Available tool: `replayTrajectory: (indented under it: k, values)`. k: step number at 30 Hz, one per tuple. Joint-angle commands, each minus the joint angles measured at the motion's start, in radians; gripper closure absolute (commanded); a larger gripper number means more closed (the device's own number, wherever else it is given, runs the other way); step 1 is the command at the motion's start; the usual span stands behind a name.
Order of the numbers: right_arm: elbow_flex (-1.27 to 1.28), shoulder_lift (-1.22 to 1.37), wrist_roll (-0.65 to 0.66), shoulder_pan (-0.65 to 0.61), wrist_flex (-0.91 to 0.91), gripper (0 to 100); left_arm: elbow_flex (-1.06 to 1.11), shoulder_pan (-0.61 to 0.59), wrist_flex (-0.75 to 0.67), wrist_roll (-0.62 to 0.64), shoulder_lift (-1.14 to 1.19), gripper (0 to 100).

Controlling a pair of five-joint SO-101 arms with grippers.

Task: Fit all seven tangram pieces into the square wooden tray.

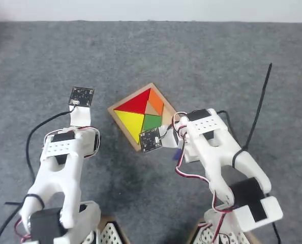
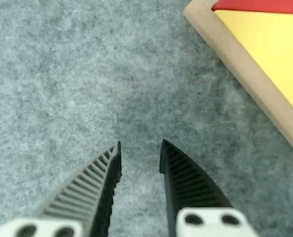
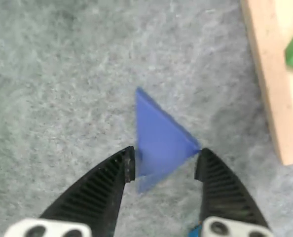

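Note:
The square wooden tray (image 1: 123, 129) lies at the table's middle, turned like a diamond. It holds a red triangle (image 1: 138, 103), a yellow triangle (image 1: 130, 122), an orange piece (image 1: 156, 101) and a green piece (image 1: 152, 122), with bare wood between them. My right gripper (image 3: 166, 158) is just off the tray's near right edge (image 3: 267, 74), and its fingers touch both sides of a blue triangle (image 3: 159, 138) on the carpet. My left gripper (image 2: 140, 148) stands open over bare carpet beside the tray's left corner (image 2: 235, 49), holding nothing.
Grey carpet covers the whole table. A black cable (image 1: 258, 112) runs up the right side past the right arm (image 1: 207, 132). The left arm (image 1: 64, 147) stands at the near left. Open carpet lies behind the tray.

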Motion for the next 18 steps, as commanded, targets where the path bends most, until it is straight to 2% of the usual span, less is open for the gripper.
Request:
replayTrajectory:
  k: [1, 18]
  values:
    - [-0.049, -0.005, -0.043, 0.002, -0.033, 75.5, -0.004, 0.006, -0.015, -0.011, -0.008, 88]
    - [0.000, -0.002, -0.014, -0.012, -0.022, 75.7, -0.004, 0.006, -0.015, -0.011, -0.008, 88]
